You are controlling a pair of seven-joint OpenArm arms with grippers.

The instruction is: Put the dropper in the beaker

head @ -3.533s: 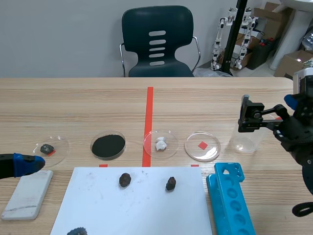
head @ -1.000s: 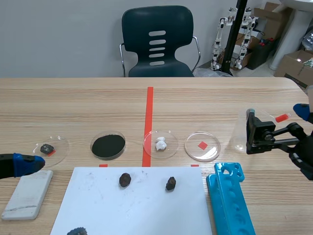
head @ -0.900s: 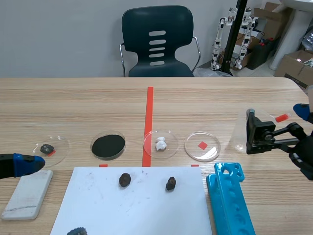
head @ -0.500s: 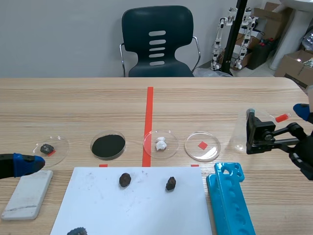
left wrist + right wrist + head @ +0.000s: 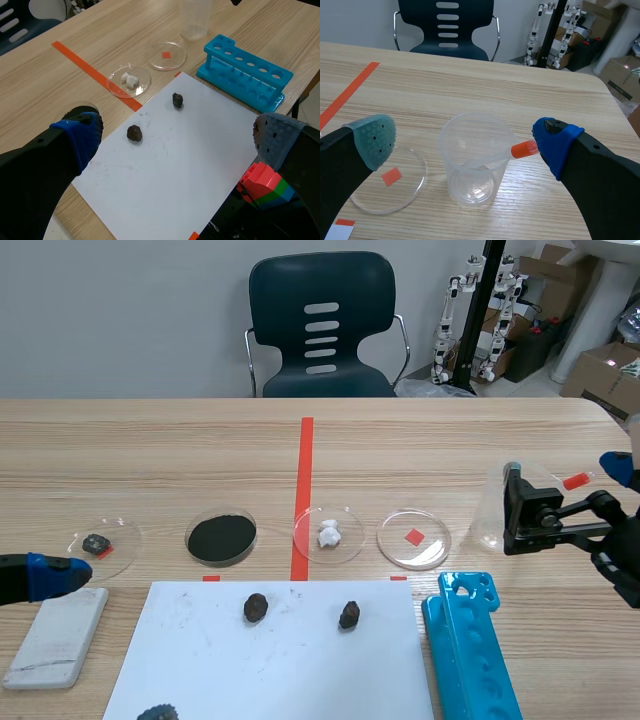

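Right gripper [image 5: 463, 140] has kept its height, released, beaker [image 5: 470, 180] ahead; dropper [image 5: 500, 156] leans inside, red bulb upward past rim.

Legible text check, all three views: we read no text, brand, number or sign on anything on the table. The cardboard box [image 5: 598, 368] on the floor beyond the table's far right corner carries a dark label, which is too small for us to read.
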